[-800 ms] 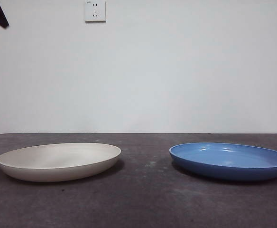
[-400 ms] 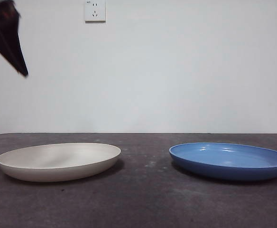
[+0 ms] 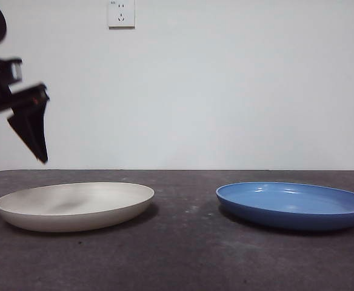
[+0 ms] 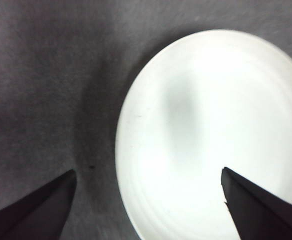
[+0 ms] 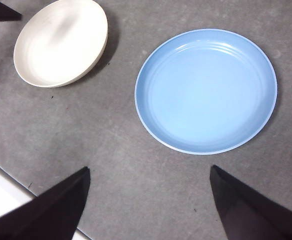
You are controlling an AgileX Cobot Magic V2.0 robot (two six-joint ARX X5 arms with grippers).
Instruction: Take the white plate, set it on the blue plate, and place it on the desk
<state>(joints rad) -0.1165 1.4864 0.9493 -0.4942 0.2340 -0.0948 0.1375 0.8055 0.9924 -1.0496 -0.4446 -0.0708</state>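
Black left pincer [image 3: 14, 159] — jaws spread, empty — above the white plate's [image 3: 74, 206] outer rim, tips angled down.

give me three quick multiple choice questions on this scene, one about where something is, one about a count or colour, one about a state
1. Where is the left gripper?
A. above the white plate's outer edge
B. over the blue plate
C. resting on the desk

2. How many plates lie on the desk?
A. one
B. two
C. three

3. How do the left gripper's jaws stand?
A. shut on the white plate
B. shut on nothing
C. open, holding nothing

Answers:
1 A: the left wrist view looks down on the white plate between its jaws, and the front view shows the gripper in the air over that plate's side.
2 B: only the white plate and the blue plate are there, lying apart.
3 C: the two jaws stand wide apart with only plate and desk below them.
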